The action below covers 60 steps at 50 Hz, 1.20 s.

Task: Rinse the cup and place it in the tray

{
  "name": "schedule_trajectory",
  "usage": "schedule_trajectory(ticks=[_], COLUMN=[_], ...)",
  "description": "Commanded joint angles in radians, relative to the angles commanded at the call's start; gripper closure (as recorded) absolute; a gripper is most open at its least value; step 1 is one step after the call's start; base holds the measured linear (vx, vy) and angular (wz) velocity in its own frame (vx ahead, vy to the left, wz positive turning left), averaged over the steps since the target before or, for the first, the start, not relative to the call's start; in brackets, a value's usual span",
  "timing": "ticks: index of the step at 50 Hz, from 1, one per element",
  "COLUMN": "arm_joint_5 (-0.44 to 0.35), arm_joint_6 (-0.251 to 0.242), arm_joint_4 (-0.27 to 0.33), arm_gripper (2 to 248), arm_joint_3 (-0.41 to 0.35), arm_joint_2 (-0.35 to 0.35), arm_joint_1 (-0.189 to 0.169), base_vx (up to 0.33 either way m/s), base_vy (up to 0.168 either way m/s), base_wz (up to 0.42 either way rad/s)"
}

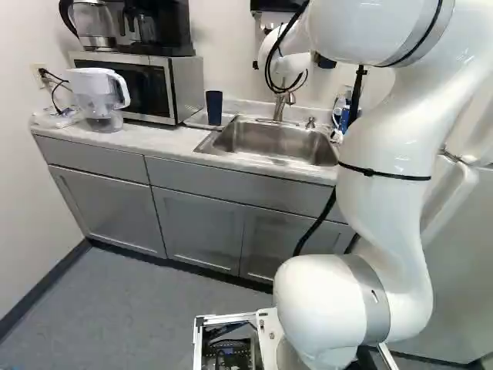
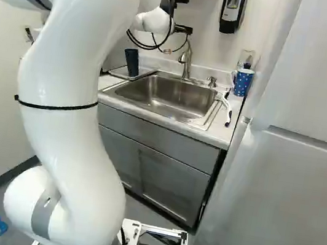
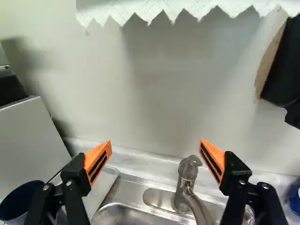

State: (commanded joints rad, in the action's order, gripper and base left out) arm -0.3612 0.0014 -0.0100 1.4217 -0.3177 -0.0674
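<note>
With the wall [image 3: 154, 84] taken as twelve, the dark cup [image 1: 214, 107] is seen upright on the tray [image 3: 101, 190], at ten o'clock from the sink [image 2: 167, 98]. Drips are probably meant to be caught there, beside the basin. At twelve the faucet [image 3: 188, 176] is fixed, so that water can be sent into the sink; no flow can be made out. The gripper [image 3: 155, 142] is held near the faucet, its fingers spread wide and nothing clasped, perhaps so that the lever can be reached. At two o'clock a spotted mug [image 2: 242, 82] is kept, apart from the tray. If the dark cup is the one meant, its placing seems done; whether it has been rinsed cannot be told.
</note>
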Motion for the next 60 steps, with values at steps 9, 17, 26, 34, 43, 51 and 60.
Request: schedule_trajectory(ticks=[9, 17, 26, 34, 43, 51, 60], arm_joint_5=[0.003, 0.021, 0.045, 0.064, 0.085, 0.099, 0.107], arm_joint_6=[0.000, 0.000, 0.000, 0.000, 0.000, 0.000, 0.000], arm_joint_4=[0.000, 0.000, 0.000, 0.000, 0.000, 0.000, 0.000], arm_gripper=[3, 3, 3, 3, 3, 3, 3], arm_joint_3=[0.015, 0.015, 0.019, 0.019, 0.019, 0.019, 0.019], arm_joint_2=[-0.013, -0.013, -0.017, -0.017, -0.017, -0.017, -0.017], arm_joint_1=[0.003, 0.003, 0.002, 0.002, 0.002, 0.002, 0.002], base_vx=[0.000, 0.000, 0.000, 0.000, 0.000, 0.000, 0.000], base_vy=[0.000, 0.000, 0.000, 0.000, 0.000, 0.000, 0.000], base_wz=[0.000, 0.000, 0.000, 0.000, 0.000, 0.000, 0.000])
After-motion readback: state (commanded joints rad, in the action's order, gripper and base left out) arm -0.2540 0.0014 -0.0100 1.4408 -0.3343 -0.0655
